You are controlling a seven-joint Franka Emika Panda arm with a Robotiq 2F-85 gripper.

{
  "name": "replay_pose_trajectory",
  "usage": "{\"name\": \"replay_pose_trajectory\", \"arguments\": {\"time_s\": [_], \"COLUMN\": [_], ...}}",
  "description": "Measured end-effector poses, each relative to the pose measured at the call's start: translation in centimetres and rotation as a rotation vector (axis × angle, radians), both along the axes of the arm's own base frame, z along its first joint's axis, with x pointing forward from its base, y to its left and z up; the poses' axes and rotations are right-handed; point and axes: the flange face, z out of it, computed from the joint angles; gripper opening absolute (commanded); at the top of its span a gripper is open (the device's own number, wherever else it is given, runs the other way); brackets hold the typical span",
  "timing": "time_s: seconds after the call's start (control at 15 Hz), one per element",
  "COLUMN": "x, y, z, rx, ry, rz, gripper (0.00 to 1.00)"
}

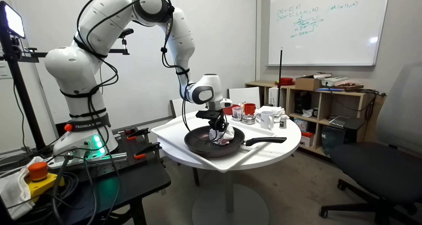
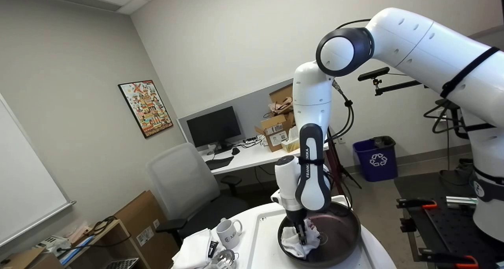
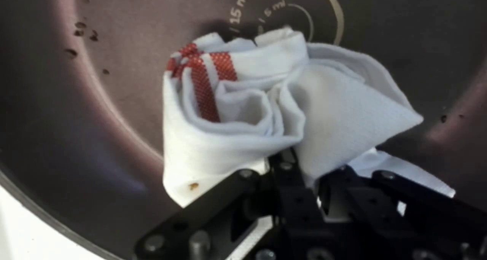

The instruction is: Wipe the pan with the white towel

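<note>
The dark pan (image 1: 197, 146) rests on a white tray; it also shows in an exterior view (image 2: 342, 237) and in the wrist view (image 3: 125, 62). Its black handle (image 1: 267, 140) reaches over the tray's edge. The bunched white towel (image 3: 236, 149) with red stripes lies inside the pan; it shows in both exterior views (image 1: 228, 134) (image 2: 291, 241). My gripper (image 3: 308, 166) points down into the pan and is closed on a fold of the towel; its fingertips are partly hidden by the cloth. Brown specks (image 3: 80, 28) show on the pan's inner side.
The white tray (image 1: 222, 164) sits on a round white table (image 1: 288, 144). A white mug (image 1: 267, 120), a red cup (image 1: 249, 108), a clear cup (image 1: 237, 113), a metal container (image 1: 248, 119) and folded white cloths (image 2: 195, 247) stand beside the tray.
</note>
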Motion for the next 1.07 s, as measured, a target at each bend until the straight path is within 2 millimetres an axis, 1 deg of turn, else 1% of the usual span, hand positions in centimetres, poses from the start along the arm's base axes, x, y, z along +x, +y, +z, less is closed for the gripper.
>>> {"name": "replay_pose_trajectory", "arguments": {"time_s": [0.33,0.4,0.53,0.73,0.87,0.93,1.07], "x": [-1.7,-2.0,-2.3,-2.3,-2.3,-2.3,-2.5], "y": [3.6,4.0,4.3,4.0,3.2,2.3,-0.5], "z": [-0.2,-0.2,-0.2,-0.2,-0.2,-0.1,-0.1], "rx": [0.001,0.001,0.000,0.001,0.005,0.009,0.019], "ry": [-0.044,-0.050,-0.058,-0.060,-0.062,-0.063,-0.066], "rz": [0.126,0.140,0.150,0.142,0.122,0.103,0.046], "gripper": [0.03,0.03,0.03,0.03,0.03,0.03,0.03]}}
